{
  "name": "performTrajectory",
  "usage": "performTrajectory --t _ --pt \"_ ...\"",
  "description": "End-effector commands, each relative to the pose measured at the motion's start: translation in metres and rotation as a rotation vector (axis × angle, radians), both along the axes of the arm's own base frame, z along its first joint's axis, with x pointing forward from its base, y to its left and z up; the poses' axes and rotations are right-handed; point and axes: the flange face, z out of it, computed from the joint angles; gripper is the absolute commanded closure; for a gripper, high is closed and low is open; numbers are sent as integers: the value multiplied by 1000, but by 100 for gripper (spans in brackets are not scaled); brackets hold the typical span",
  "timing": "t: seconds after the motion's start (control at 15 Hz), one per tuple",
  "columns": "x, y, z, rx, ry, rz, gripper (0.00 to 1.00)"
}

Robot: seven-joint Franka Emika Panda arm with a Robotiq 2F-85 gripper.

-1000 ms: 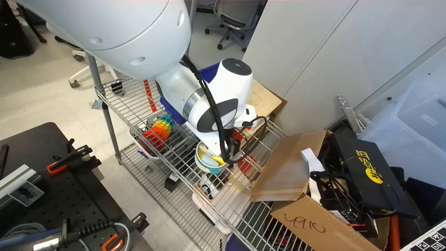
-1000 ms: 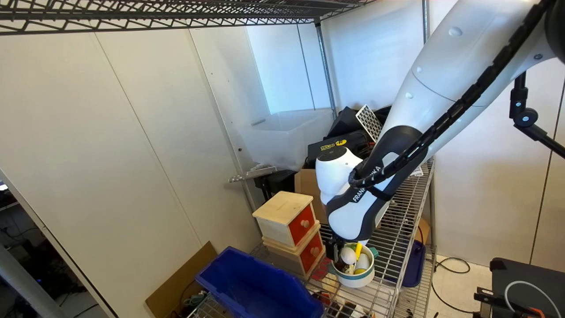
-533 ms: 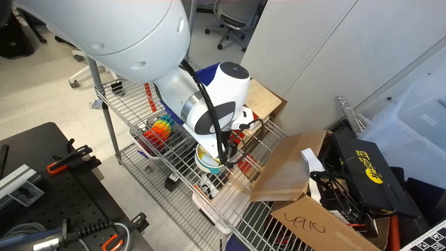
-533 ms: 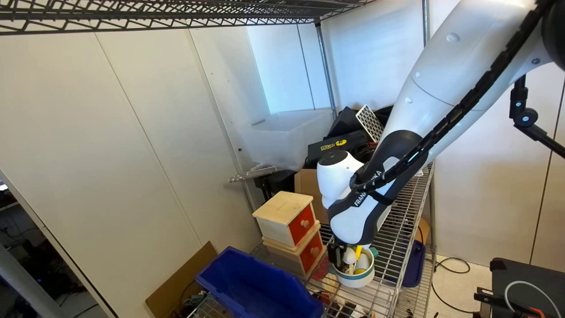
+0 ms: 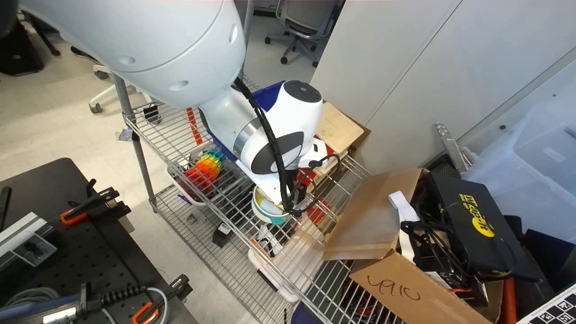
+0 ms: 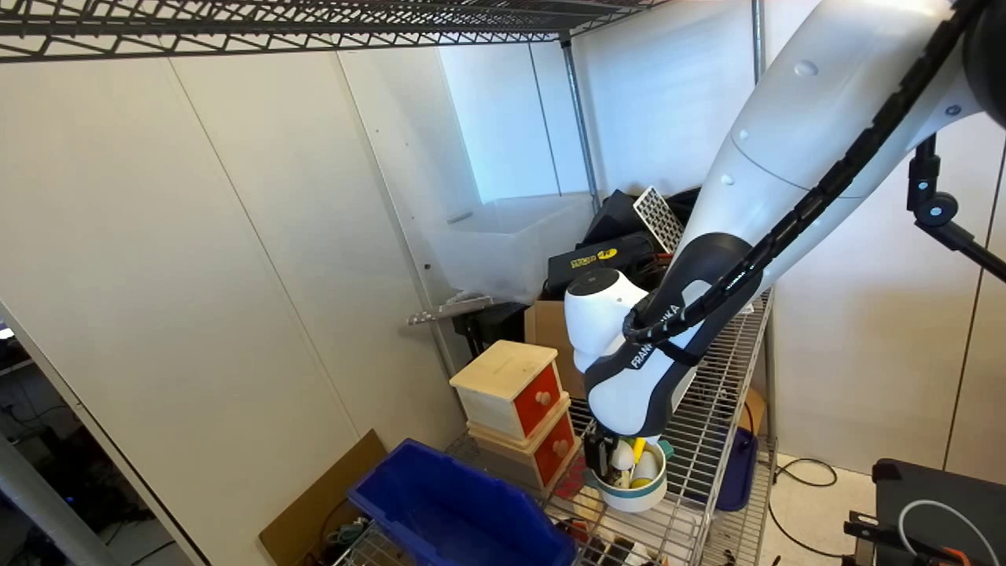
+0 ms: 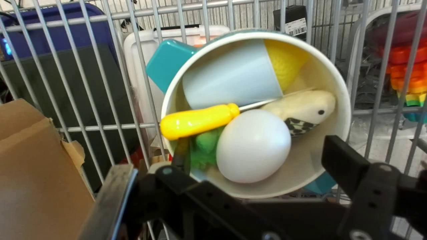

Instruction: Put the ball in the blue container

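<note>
- The Franka arm (image 6: 774,169) slanted down over a teal-handled pot (image 6: 633,501) near the outer edge of the wire shelf (image 6: 711,385).
- Spread jaws flanked the white ball (image 7: 254,146).

The ball (image 7: 253,146) is white, the container (image 6: 464,507) deep blue, the pot (image 6: 638,501) teal-banded white.

Off-white panelled walls (image 6: 157,220), tinged blue in places, stand behind a metal wire shelf (image 6: 711,401). An office chair (image 5: 306,18) stands on the pale floor (image 5: 58,126); a black perforated table (image 5: 49,184) sits apart from the shelf.
</note>
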Motion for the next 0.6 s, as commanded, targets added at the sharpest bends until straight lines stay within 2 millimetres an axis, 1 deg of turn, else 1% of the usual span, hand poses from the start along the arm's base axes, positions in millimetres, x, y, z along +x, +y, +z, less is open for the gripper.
performTrajectory --t 0.0,0.4,0.53 --pt "2 0 -1 9 7 1 26" --pt "2 0 -2 12 7 1 73" --pt "2 1 0 14 4 3 74"
